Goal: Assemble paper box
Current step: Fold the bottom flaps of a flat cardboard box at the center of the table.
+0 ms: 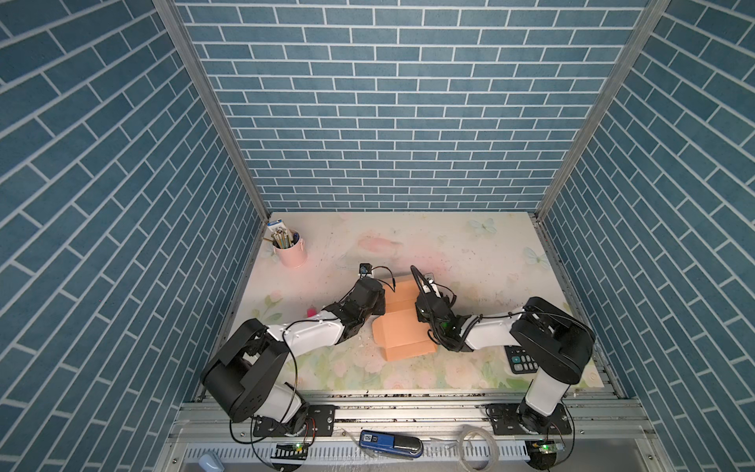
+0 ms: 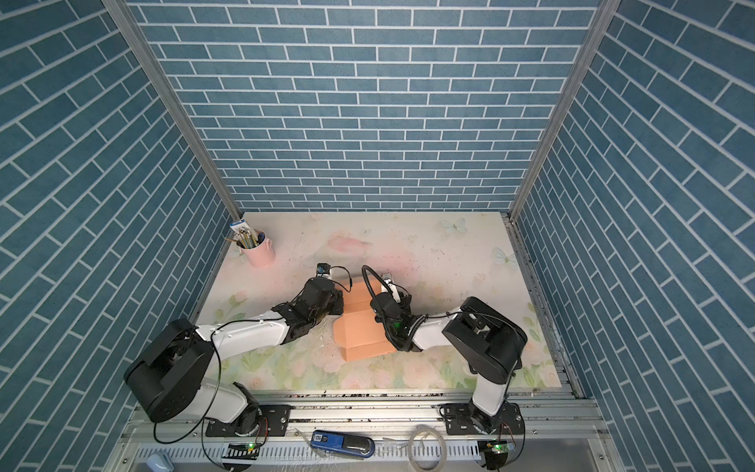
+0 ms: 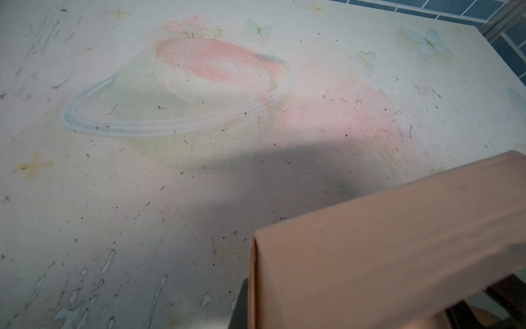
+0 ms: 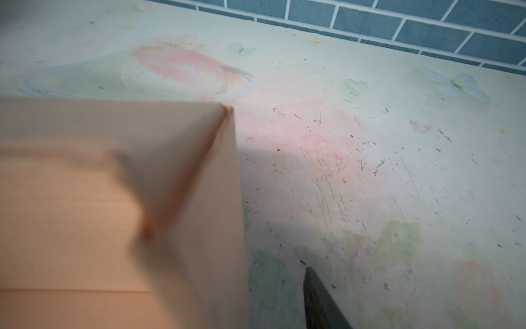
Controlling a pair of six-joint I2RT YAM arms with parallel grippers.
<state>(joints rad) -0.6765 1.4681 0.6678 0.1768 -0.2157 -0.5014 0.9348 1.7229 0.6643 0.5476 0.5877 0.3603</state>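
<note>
The peach-orange paper box (image 1: 402,335) lies partly folded in the middle of the table, its far part raised into walls; both top views show it (image 2: 359,335). My left gripper (image 1: 379,304) is at the box's far left side, shut on the left wall (image 3: 384,256). One dark finger (image 3: 240,310) shows just outside that wall. My right gripper (image 1: 421,309) is at the far right side. Its one visible finger (image 4: 320,302) stands apart from the right wall (image 4: 216,228), with table showing between them. The other finger is hidden behind the cardboard.
A pink cup of pens (image 1: 291,249) stands at the far left. A black calculator (image 1: 521,359) lies under my right arm near the front right. A small pink thing (image 1: 311,312) sits beside my left forearm. A blue device (image 1: 390,443) lies on the front rail.
</note>
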